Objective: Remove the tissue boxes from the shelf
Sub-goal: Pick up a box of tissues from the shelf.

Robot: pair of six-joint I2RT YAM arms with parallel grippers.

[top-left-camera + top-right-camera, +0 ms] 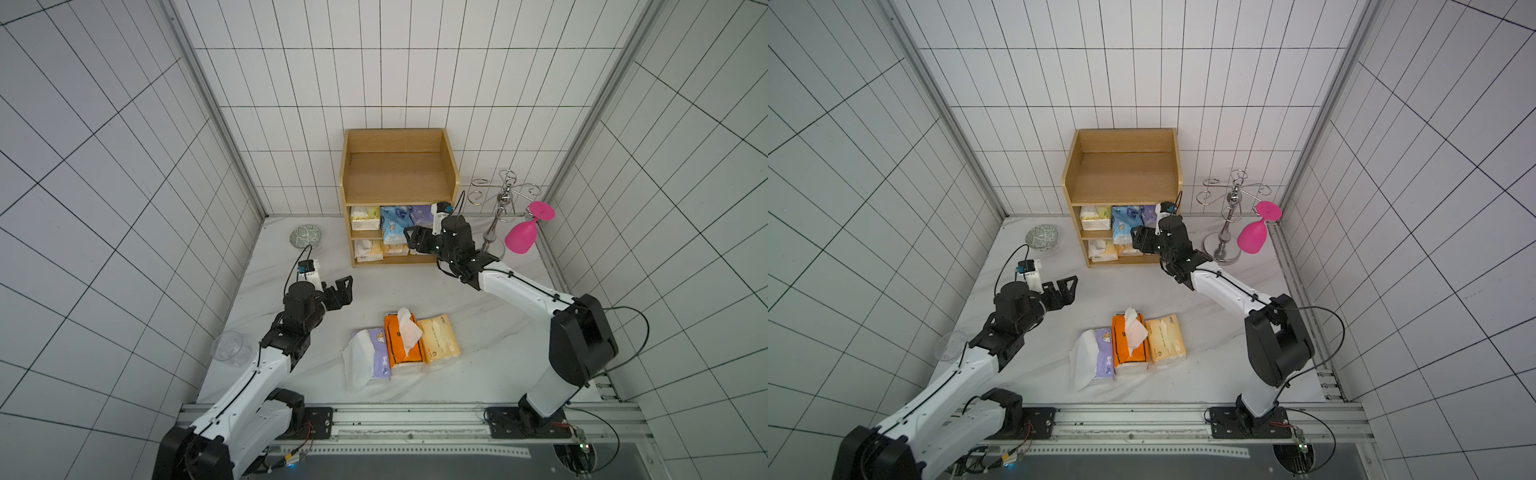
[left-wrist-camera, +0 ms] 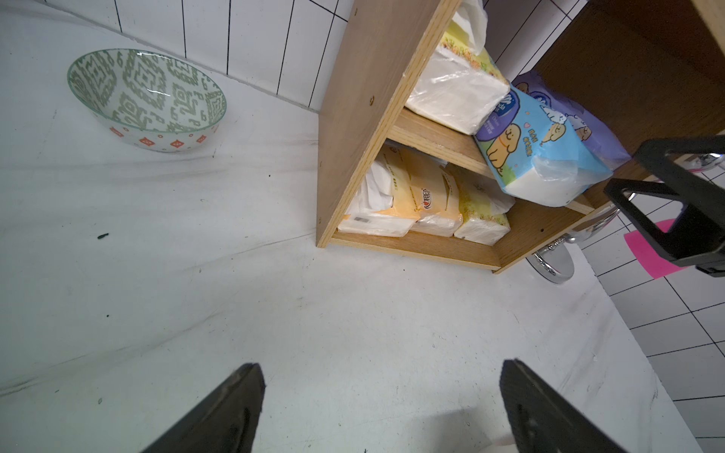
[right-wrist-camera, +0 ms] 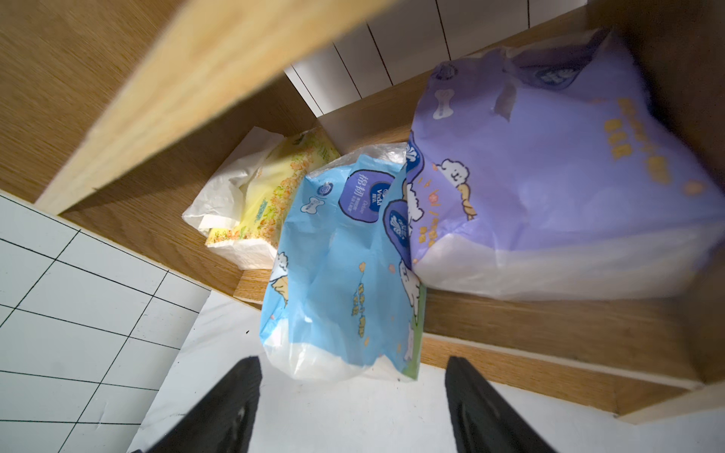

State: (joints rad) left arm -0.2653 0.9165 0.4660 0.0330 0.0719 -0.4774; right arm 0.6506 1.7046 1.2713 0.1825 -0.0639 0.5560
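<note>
So my right gripper (image 3: 353, 362) is wide apart, empty, blue pack (image 3: 337, 274) just ahead; next I'd nudge in and clamp.

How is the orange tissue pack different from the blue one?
The orange pack lies flat on the table; the blue pack sits tilted on the shelf, hanging over its edge. A white tissue pokes from the orange pack; the blue pack shows cartoon dogs. Both are plastic-wrapped.

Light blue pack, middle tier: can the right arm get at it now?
Probably yes. The right gripper is open, facing the light blue pack, which overhangs the shelf edge with nothing between. The purple pack sits against it and may shift.
</note>
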